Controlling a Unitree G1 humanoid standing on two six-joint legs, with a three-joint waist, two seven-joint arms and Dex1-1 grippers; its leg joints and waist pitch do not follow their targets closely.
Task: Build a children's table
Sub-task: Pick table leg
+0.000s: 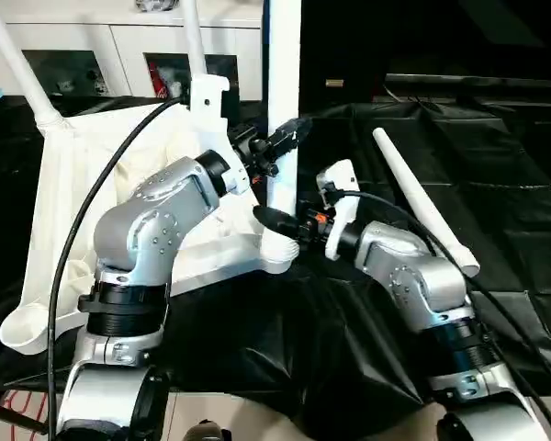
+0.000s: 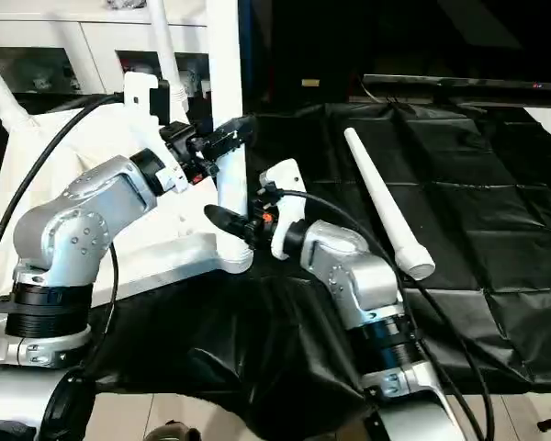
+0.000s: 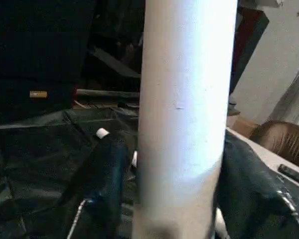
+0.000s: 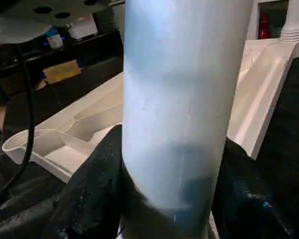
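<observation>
One tabletop (image 1: 83, 202), four legs (image 1: 424, 204), two hands (image 1: 277, 147).

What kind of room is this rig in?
Probably an indoor lab or demo room set up like a home: a white cabinet with glass doors behind, black plastic sheeting spread over the work surface, and a brown upholstered seat off to one side.

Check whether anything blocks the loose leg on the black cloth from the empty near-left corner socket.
The loose leg lies at the robot's right; the empty socket is at its left. Both silver forearms and the upright leg they flank stand between them.
</observation>
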